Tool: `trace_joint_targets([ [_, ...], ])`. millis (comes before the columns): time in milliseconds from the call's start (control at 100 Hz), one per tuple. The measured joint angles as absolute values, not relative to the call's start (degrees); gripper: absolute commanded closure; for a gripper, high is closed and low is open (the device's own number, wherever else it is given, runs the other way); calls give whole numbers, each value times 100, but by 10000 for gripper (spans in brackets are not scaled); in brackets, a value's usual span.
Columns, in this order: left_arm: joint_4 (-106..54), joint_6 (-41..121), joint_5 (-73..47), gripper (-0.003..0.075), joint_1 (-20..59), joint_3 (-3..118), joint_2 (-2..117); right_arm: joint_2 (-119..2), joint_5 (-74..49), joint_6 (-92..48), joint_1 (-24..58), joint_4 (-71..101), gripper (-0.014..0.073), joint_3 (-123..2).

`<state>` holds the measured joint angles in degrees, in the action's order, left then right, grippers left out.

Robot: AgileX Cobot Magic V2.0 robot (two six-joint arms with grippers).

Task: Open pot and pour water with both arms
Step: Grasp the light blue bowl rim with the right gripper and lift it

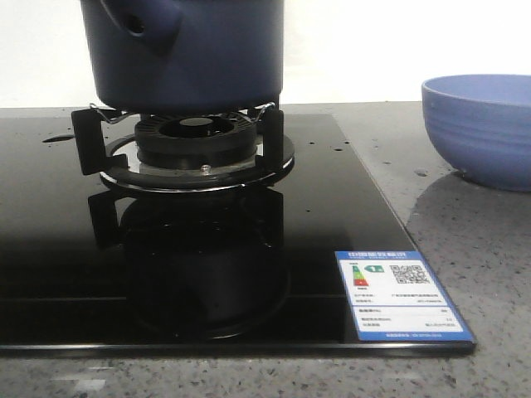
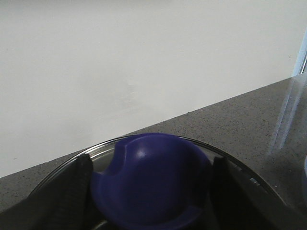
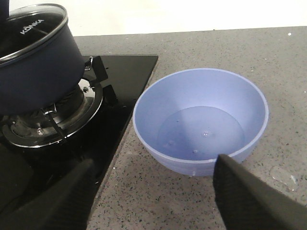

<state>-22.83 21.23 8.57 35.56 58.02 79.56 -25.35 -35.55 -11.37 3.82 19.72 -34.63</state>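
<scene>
The pot [image 1: 191, 50] is sat on the burner [image 1: 195, 145] toward the right side of the black hob [image 1: 207, 274], lid [image 3: 29, 26] on. The lid's blue knob [image 2: 151, 179] is clamped between the left gripper [image 2: 148, 191] fingers. The right gripper [image 3: 153, 191] is spread wide with nothing held, hung over the counter [image 3: 192, 201] just near of the bowl [image 3: 201, 120], where some water can be seen.
</scene>
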Motion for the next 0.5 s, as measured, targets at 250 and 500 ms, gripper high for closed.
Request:
trace_joint_targets([
  [250, -2277, 2123, 842, 336, 3556, 5802, 7944, -2535, -3600, -1137, 382, 1972, 123, -3463],
  [500, -2277, 2123, 679, 335, 3556, 5802, 7499, -2549, -3661, -1159, 382, 1972, 123, -3463],
])
